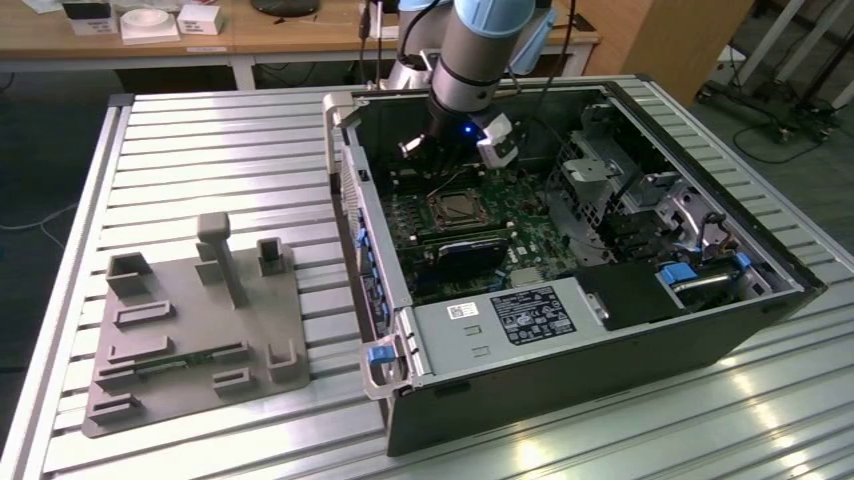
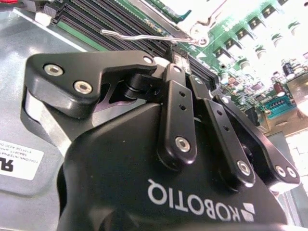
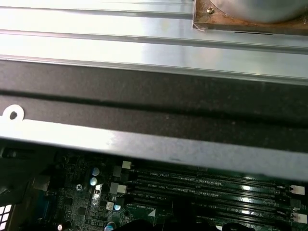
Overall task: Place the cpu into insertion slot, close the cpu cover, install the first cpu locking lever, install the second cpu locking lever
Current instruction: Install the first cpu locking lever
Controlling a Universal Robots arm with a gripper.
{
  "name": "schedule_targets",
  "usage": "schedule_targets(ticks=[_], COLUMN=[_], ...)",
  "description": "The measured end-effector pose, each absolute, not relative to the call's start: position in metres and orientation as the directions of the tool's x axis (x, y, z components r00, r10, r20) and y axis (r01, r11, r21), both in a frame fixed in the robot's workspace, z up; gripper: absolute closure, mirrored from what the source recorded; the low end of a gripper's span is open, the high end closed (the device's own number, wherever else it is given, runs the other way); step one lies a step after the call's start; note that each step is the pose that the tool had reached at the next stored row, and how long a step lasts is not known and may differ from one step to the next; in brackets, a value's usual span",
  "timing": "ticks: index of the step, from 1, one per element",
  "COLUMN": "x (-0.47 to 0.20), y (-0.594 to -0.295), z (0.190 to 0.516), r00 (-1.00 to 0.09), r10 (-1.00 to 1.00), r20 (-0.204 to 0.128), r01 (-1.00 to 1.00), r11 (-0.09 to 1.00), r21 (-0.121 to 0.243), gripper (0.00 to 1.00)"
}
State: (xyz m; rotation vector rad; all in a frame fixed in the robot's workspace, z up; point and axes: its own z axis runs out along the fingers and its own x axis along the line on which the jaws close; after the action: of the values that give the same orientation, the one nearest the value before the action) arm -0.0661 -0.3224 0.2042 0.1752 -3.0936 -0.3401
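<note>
In the exterior view my gripper (image 1: 447, 160) reaches down into the open computer case, just beyond the insertion slot (image 1: 461, 208) on the green motherboard (image 1: 531, 238). A silvery metal frame, the cpu cover (image 1: 461, 192), rims the dark socket; I cannot tell whether the cpu lies inside. The second wrist view shows my gripper (image 2: 179, 50) shut, its fingertips (image 2: 174, 60) close against a thin wire locking lever (image 2: 144, 36) that runs beside the bright metal cover (image 2: 192, 17). The tips do not pinch the lever.
Long black memory slots (image 3: 207, 185) lie next to the socket. The case's far wall (image 3: 144, 96) stands close behind my wrist. A grey power supply (image 1: 521, 312) fills the near end, drive cages (image 1: 627, 190) the exterior view's right. A grey fixture plate (image 1: 187, 320) sits outside the case.
</note>
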Motion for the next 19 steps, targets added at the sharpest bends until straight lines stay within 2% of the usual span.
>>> schedule_targets(ticks=[13,19], x=[-0.0662,-0.0661], y=[-0.3248,-0.3248], z=[0.2043,0.2042], r00=[-0.993,-0.993], r10=[-0.114,-0.121], r20=[0.016,0.013], r01=[-0.109,-0.116], r11=[0.977,0.972], r21=[0.184,0.205], gripper=[0.89,0.89])
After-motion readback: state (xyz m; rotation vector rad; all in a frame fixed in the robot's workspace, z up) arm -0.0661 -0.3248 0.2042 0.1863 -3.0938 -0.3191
